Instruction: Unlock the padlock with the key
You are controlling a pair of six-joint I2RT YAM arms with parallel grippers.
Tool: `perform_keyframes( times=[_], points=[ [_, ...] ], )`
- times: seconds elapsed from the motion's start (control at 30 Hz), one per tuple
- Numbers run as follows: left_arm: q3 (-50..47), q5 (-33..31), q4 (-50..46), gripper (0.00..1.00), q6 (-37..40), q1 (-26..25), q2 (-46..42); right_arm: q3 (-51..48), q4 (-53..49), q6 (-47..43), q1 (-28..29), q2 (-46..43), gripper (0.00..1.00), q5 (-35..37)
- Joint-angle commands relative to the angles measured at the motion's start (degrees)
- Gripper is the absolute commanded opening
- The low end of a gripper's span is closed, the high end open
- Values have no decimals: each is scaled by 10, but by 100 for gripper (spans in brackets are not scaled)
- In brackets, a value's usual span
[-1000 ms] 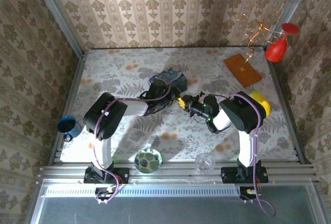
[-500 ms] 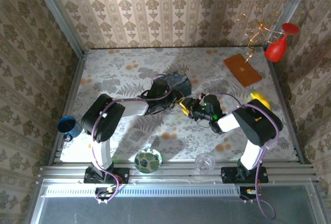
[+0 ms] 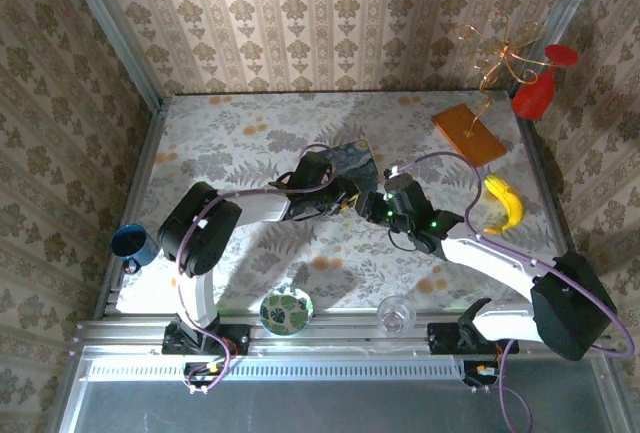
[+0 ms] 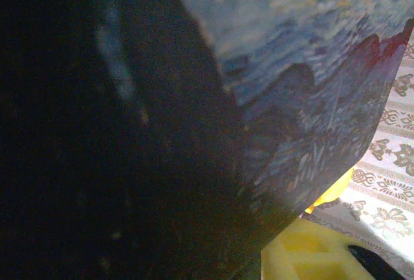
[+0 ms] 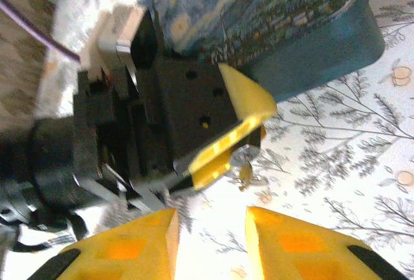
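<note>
In the right wrist view my left gripper (image 5: pixel 249 141), black with yellow fingers, is shut on a tiny silvery metal piece, the padlock (image 5: pixel 243 155). A small brassy sliver (image 5: pixel 246 174) hangs just below it and looks like the key. My right gripper (image 5: pixel 210 241) is open a short way in front of it, with bare tablecloth between its yellow fingers. From above, the left gripper (image 3: pixel 352 200) and right gripper (image 3: pixel 380 205) face each other tip to tip, just in front of the blue swirly-painted box (image 3: pixel 356 162). That box (image 4: pixel 310 66) looms close in the left wrist view.
A banana (image 3: pixel 503 203) lies to the right, with an orange-brown board (image 3: pixel 468 133) and a red vase (image 3: pixel 535 93) at the back right. A blue cup (image 3: pixel 132 243) stands at the left edge. A patterned bowl (image 3: pixel 287 310) and a glass (image 3: pixel 397 315) sit near the front.
The right arm has stretched out, its elbow swinging down to the right. Its gripper stands open just off the left fingertips. The left gripper has shifted slightly right beside the box.
</note>
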Motion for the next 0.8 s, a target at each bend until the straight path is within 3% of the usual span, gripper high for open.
perform_keyframes(
  times=[0.0, 0.17, 0.37, 0.77],
  points=[
    [-9, 59, -84, 0, -32, -6, 19, 31, -104, -64, 33, 18, 30, 98],
    [-9, 60, -83, 0, -32, -7, 18, 58, -108, -34, 46, 54, 26, 112],
    [-11, 60, -80, 0, -32, -7, 17, 69, -71, 19, 36, 87, 24, 64],
    [-8, 63, -69, 0, -39, -11, 24, 69, -37, 27, 17, 113, 21, 29]
  ],
)
